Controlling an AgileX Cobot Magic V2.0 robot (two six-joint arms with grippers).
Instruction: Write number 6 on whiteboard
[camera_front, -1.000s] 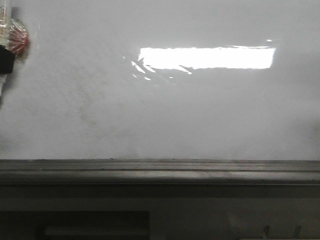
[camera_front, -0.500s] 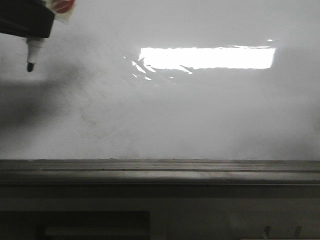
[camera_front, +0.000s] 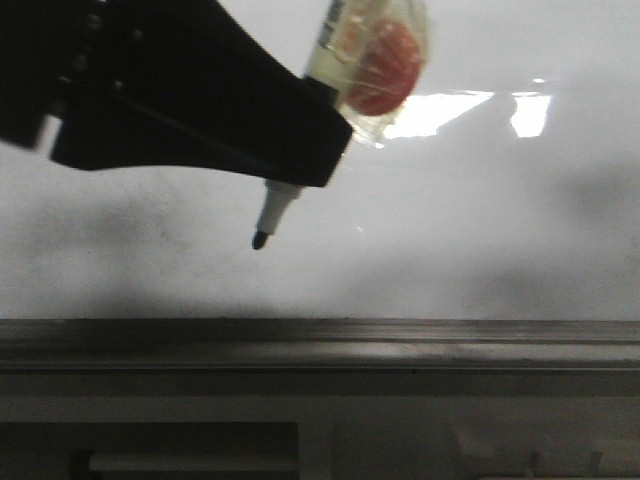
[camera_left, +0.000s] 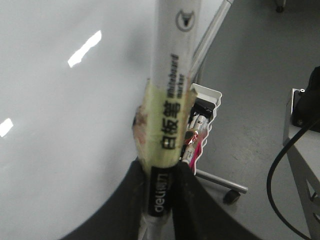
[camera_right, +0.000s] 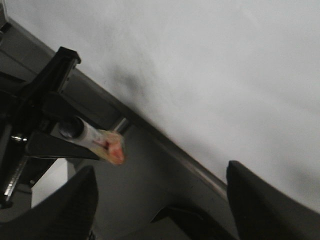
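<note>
in the front view the left gripper (camera_front: 290, 150) filled the upper left of the frame, its jaws clamped on a whiteboard marker (camera_front: 290, 195) wrapped in yellowish tape (camera_front: 375, 60). the marker's dark tip (camera_front: 259, 240) pointed down-left, over the whiteboard (camera_front: 480, 230), above the dark grooved frame edge (camera_front: 400, 345) along the lower part; whether it touched the surface could not be told. no drawn line of the number 6 showed on the board. in the right wrist view the right gripper (camera_right: 160, 200) had its fingers (camera_right: 265, 200) spread wide, holding nothing.
</note>
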